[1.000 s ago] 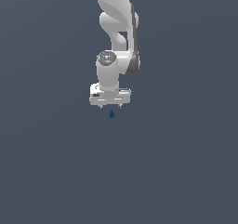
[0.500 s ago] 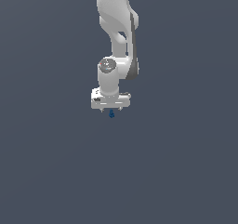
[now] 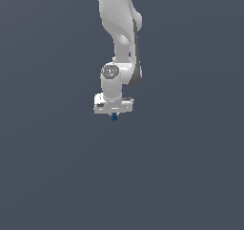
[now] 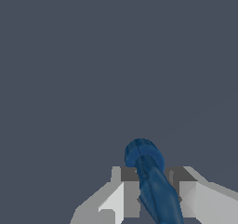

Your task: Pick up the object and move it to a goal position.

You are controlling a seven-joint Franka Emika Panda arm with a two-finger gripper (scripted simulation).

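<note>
The object is a tiny dark blue blob that pokes out just below my white gripper in the middle of the exterior view. In the wrist view the object is a dark blue, elongated piece with a rounded end. It stands between the two grey fingers of my gripper. The fingers press against it from both sides, so the gripper is shut on the object. The lower part of the object is visible between the fingers.
A plain dark grey surface fills both views. The white arm reaches down from the top of the exterior view.
The gripper has come down over the object, which stayed where it was. The gap seen earlier between hand and object is gone.
</note>
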